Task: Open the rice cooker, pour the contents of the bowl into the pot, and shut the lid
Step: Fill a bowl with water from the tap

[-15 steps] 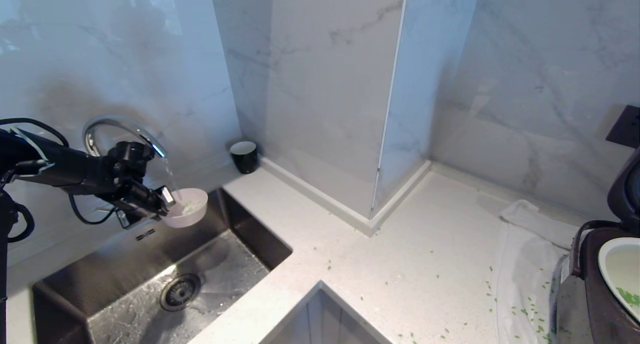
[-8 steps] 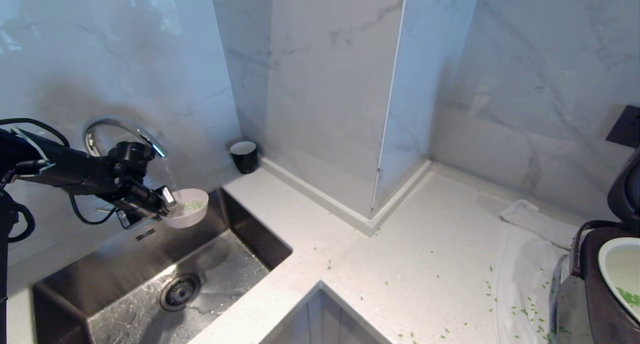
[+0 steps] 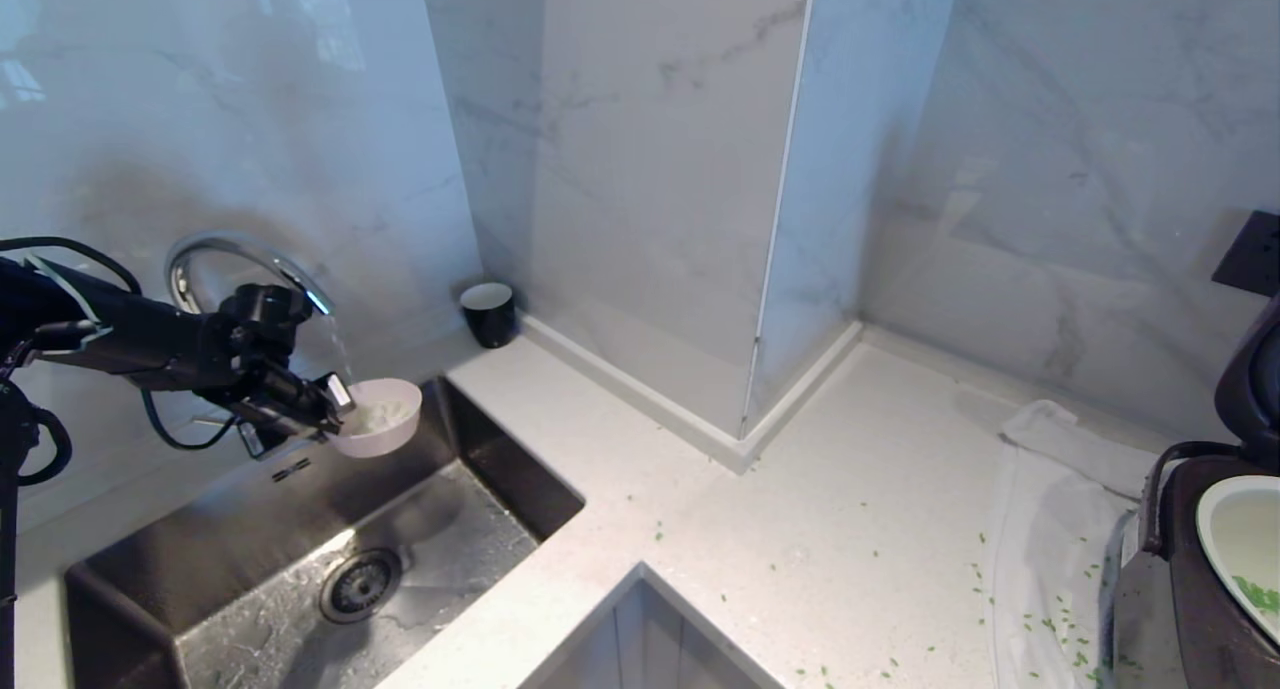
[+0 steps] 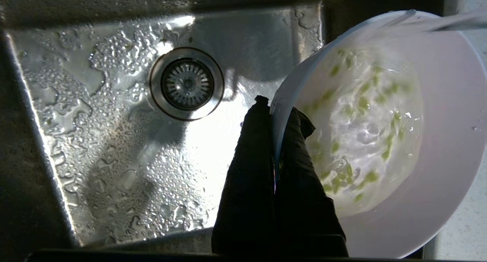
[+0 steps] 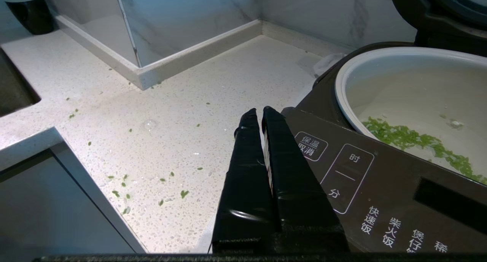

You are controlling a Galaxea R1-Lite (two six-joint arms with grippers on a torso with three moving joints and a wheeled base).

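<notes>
Head view: left tool (image 3: 338, 409) pinching shut on the rim of the small pale pink round bowl (image 3: 383, 420), holding it level over the steel sink (image 3: 300, 559) under a thin stream from the curved chrome tap (image 3: 235, 259). Left wrist view: black fingers (image 4: 300, 170) clamping the bowl wall, small bright green chopped bits (image 4: 361, 113) swirling in water. Right wrist view: right tool (image 5: 259, 119) sitting closed and empty beside the dark brown-grey rice cooker (image 5: 380, 186), lid (image 5: 437, 11) standing open, whitish round inner pot (image 5: 411, 87) holding green bits, more lying scattered on the white speckled worktop (image 5: 171, 113).
</notes>
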